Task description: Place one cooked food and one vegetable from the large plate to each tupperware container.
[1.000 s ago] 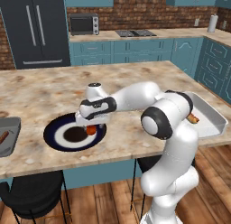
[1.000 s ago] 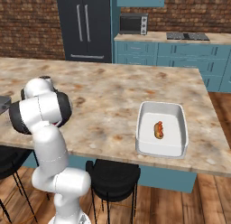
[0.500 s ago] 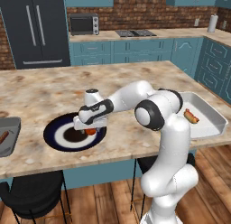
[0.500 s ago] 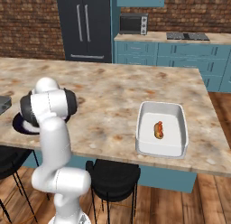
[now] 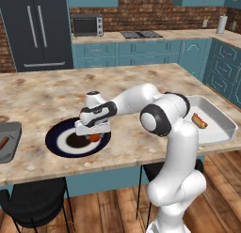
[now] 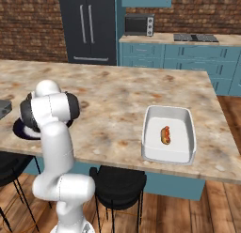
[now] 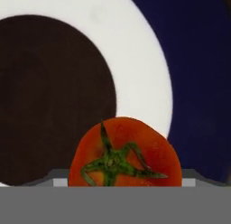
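Observation:
The large plate (image 5: 66, 142) lies on the counter's front left, with a navy rim (image 7: 203, 60), a white ring (image 7: 135, 60) and a dark centre (image 7: 49, 92). A red tomato (image 5: 96, 137) with a green stalk sits on the plate's right side and looms close in the hand view (image 7: 125, 153). My gripper (image 5: 93, 134) is down on the plate, directly over the tomato. Its fingers are against both sides of the tomato, so the jaws are closed on it. The white tupperware container (image 5: 212, 118) holds a hot dog (image 5: 199, 120) at the right. The dark grey container (image 5: 6, 142) at the left edge holds a sausage-like piece.
From the right base view, the white container (image 6: 169, 133) with the hot dog (image 6: 165, 135) sits near the counter's front edge. The plate's rim (image 6: 21, 131) shows behind my arm. Black stools stand under the counter. The counter's middle is bare marble.
The hand has come down from above the plate until it sits low over the tomato. The plate, the containers and the food in them have not moved.

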